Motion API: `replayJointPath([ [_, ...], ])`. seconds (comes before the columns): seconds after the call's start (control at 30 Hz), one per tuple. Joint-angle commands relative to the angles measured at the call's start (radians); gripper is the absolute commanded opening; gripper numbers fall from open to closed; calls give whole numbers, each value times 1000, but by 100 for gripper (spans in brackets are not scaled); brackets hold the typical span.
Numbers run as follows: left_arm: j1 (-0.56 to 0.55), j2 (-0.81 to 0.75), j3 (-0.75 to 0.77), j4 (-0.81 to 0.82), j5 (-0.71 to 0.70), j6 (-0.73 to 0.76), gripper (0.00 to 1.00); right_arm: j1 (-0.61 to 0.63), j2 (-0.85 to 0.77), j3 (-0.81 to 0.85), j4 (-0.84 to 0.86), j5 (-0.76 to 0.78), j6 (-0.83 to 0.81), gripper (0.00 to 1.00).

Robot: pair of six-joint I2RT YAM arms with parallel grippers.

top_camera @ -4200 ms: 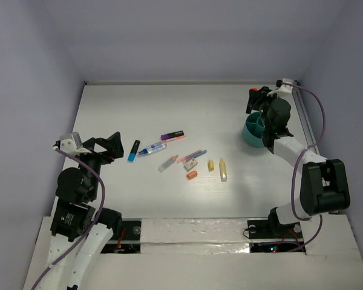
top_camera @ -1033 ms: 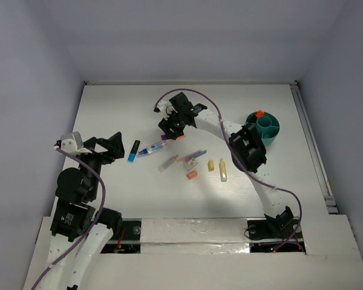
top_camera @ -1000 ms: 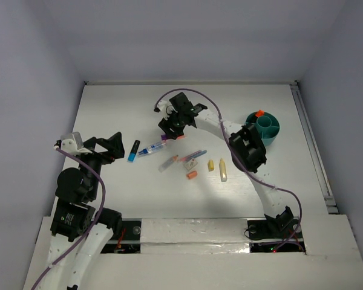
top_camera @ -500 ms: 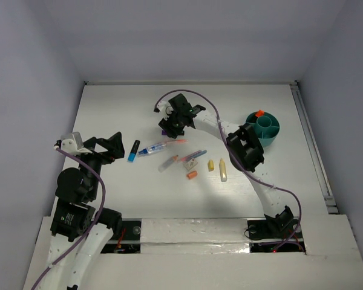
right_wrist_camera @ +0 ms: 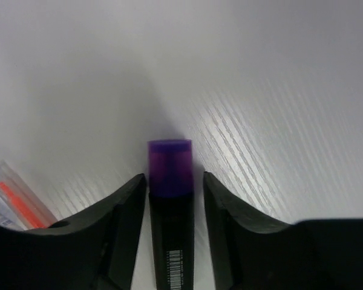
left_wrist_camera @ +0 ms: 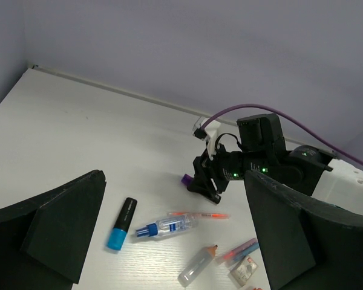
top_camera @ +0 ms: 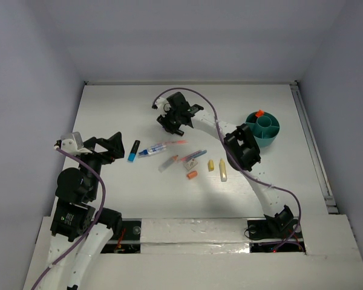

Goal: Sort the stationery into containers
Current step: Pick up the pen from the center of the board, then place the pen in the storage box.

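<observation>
My right gripper (top_camera: pixel 171 122) is shut on the purple marker (right_wrist_camera: pixel 169 172) and holds it just over the table, behind the row of stationery. Its purple cap sticks out past the fingers (right_wrist_camera: pixel 126 208) and also shows in the left wrist view (left_wrist_camera: pixel 185 179). On the table lie a blue-capped highlighter (top_camera: pixel 134 151), the blue-white pen (top_camera: pixel 152 148), the thin pink pen (top_camera: pixel 175 142), a clear pen (top_camera: pixel 167 163), the white eraser (top_camera: pixel 190 164), the orange stub (top_camera: pixel 192 175) and two yellow markers (top_camera: pixel 222 170). The teal organiser (top_camera: pixel 267 138) stands at the right. My left gripper (top_camera: pixel 112 147) is open and empty.
An orange item (top_camera: pixel 259 113) stands in the organiser's rear compartment. A pink-blue pen (top_camera: pixel 192 156) lies beside the eraser. The right arm (top_camera: pixel 242 148) stretches across the table above the yellow markers. Walls close in the table at the back and sides.
My right gripper came from the organiser to the purple marker, shut on it and carried it a little back and left off its spot. The left arm has not moved.
</observation>
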Motion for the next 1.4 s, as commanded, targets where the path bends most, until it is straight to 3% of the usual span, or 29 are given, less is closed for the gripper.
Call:
replayJointPath([
  [0.0, -5, 1, 17, 56, 12, 11, 99, 5, 34, 29, 11, 20, -16, 47],
  [0.17, -5, 1, 17, 56, 13, 11, 99, 5, 9, -22, 75, 85, -26, 31],
  [0.37, -5, 0, 17, 54, 12, 11, 99, -4, -118, -166, 296, 128, 15, 19],
  [0.67, -5, -3, 17, 57, 13, 12, 99, -127, -457, -594, 747, 230, 219, 17],
  [0.93, -5, -3, 17, 57, 18, 12, 99, -409, -770, -962, 1006, 330, 451, 18],
  [1.1, -5, 4, 19, 59, 21, 12, 99, -515, -853, -1105, 1084, 382, 527, 18],
  [1.37, -5, 4, 17, 60, 22, 12, 99, -543, -831, -1149, 1123, 539, 535, 19],
])
